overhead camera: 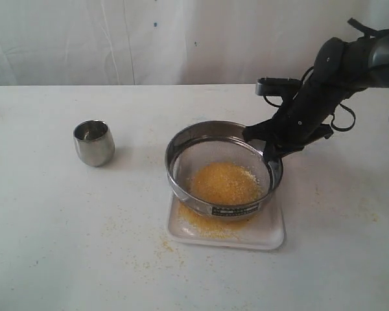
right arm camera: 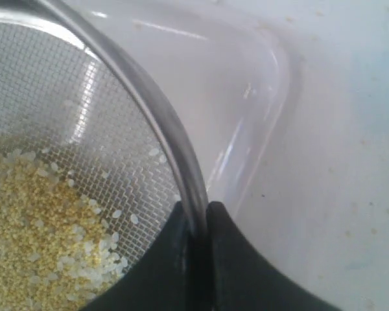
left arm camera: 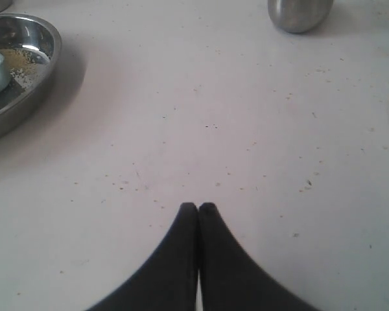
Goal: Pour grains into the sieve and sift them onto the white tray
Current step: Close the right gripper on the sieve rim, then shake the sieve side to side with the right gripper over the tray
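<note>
While the right arm reaches in from the far right side of the table, its black two-fingered right gripper [overhead camera: 272,153] is pinched onto the rim of the wide round shallow steel sieve with the fine mesh bottom [overhead camera: 183,138], one finger inside the ring and one outside. The right wrist view shows this close up, with the fingertips [right arm camera: 196,211] squeezing the thin steel rim [right arm camera: 152,110] between them. That sieve sits over the flat white rectangular tray with rounded corners [overhead camera: 273,237], covering most of it; from where I stand I cannot tell whether it rests on the tray or is held just above it. A small dark label plate [overhead camera: 233,209] faces me on the ring's near wall. Inside, a heap of golden-yellow sandy grains [overhead camera: 224,183] lies on the mesh toward the near side, with paler off-white bits at its edge [right arm camera: 110,253], and a yellow dusting of sifted meal [overhead camera: 200,227] shows on the tray below the near rim. Loose specks are scattered over the white tabletop [overhead camera: 52,253] around the tray. Well apart to the left stands a small rounded steel cup [overhead camera: 94,142], upright. The left gripper [left arm camera: 198,207] is out of the wide view; its own camera shows its black fingers pressed together with nothing between them, over bare table, the cup [left arm camera: 299,14] ahead and a shallow steel dish [left arm camera: 35,78] off to one side.
</note>
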`<action>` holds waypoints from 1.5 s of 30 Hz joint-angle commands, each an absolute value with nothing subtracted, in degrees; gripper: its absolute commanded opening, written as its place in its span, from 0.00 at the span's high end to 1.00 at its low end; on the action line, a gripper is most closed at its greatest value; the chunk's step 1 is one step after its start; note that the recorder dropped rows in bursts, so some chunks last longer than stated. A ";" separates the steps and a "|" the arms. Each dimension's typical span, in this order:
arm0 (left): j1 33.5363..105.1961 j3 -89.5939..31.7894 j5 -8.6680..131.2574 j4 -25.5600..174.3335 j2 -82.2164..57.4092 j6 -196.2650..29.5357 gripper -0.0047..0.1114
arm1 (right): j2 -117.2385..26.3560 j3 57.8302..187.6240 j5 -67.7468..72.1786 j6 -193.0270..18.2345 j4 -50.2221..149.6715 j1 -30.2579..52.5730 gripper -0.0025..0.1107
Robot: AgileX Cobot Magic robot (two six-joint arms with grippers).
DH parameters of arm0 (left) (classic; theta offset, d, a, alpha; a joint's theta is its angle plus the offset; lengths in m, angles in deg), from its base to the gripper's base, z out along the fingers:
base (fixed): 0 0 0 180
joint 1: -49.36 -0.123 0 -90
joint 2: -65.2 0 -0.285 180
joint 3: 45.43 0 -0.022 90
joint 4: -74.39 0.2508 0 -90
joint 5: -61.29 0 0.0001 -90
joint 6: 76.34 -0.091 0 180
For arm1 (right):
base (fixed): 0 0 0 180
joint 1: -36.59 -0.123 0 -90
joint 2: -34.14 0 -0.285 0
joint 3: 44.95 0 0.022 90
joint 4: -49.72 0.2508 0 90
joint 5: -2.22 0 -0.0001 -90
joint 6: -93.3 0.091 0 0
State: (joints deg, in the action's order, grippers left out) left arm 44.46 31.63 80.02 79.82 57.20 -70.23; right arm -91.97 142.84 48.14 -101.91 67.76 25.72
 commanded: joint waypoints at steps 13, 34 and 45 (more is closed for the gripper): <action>44.23 31.79 81.42 79.58 57.41 -70.37 0.96 | -90.93 143.67 51.20 -96.36 66.73 25.63 0.98; 44.23 31.79 81.42 79.58 57.41 -70.37 0.96 | -91.16 143.50 47.99 -92.93 68.74 25.12 0.98; 44.23 31.79 81.42 79.58 57.41 -70.37 0.96 | -90.35 142.97 57.64 -92.38 67.61 25.27 0.98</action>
State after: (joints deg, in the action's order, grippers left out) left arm 44.46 31.63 80.02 79.82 57.20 -70.23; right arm -92.03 142.81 51.78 -92.36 66.26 24.93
